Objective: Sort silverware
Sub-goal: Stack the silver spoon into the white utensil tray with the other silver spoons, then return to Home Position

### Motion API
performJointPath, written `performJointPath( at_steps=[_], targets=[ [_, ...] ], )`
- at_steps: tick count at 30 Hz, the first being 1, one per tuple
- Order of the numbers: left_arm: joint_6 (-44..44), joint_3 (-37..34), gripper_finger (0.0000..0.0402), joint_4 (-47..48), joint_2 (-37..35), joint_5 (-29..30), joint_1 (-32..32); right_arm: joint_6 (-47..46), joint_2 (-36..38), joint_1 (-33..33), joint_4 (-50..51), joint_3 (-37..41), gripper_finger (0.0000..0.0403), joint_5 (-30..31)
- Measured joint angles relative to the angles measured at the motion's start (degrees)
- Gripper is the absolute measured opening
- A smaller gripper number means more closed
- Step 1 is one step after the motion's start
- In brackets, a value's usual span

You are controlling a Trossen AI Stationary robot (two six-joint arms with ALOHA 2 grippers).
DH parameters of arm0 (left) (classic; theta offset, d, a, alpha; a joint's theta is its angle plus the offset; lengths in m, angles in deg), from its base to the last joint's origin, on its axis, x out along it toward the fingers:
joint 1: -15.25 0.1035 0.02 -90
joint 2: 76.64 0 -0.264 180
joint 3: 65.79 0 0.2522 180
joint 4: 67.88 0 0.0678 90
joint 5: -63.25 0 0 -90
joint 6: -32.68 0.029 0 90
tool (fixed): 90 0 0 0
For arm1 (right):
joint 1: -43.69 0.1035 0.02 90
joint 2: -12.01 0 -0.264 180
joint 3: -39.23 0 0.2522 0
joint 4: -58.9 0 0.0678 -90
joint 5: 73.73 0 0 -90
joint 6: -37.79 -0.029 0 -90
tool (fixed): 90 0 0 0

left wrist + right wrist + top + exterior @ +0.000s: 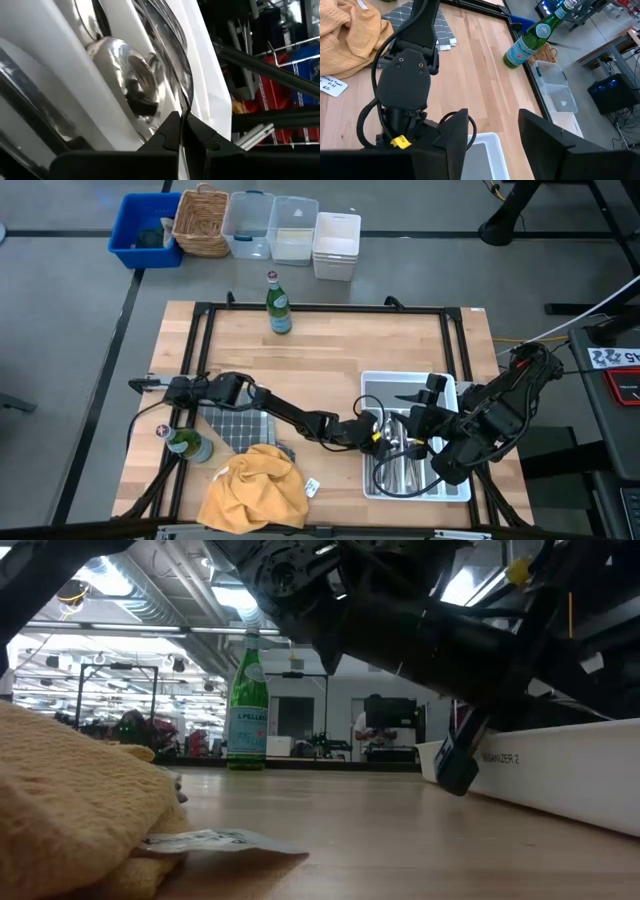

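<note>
The white divided tray (448, 480) sits at the table's right near side with several pieces of silverware (400, 465) in it. My left arm reaches across the table from the left. Its gripper (384, 436) is low over the tray's left part, shut on a thin shiny piece of silverware (186, 95). Just ahead of the fingers a spoon bowl (127, 75) lies in a tray compartment. My right gripper (494, 131) hangs open above the tray's far part (425, 395), with nothing between its fingers. My left gripper (181, 120) pinches a slim metal piece, seen edge-on, between its two fingertips (170, 131). The held part (184, 107) is a thin strip; which kind of piece it is cannot be told. The fingers slant down from the table's left, over the tray.
One green bottle (279, 305) stands at the far edge, another (186, 445) at the near left. A grey checked cloth (235, 426), a yellow cloth (255, 490) and a paper label (311, 488) lie near left. Bins and a basket (202, 222) stand beyond the table.
</note>
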Motion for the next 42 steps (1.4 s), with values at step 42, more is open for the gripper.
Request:
performJointPath(
  at_steps=[42],
  targets=[
    [4.95, -0.17, 0.0086, 0.72, -3.70, -3.43, 3.55, -0.90, 1.18, 0.00, 0.01, 0.04, 0.0175, -1.96]
  ],
)
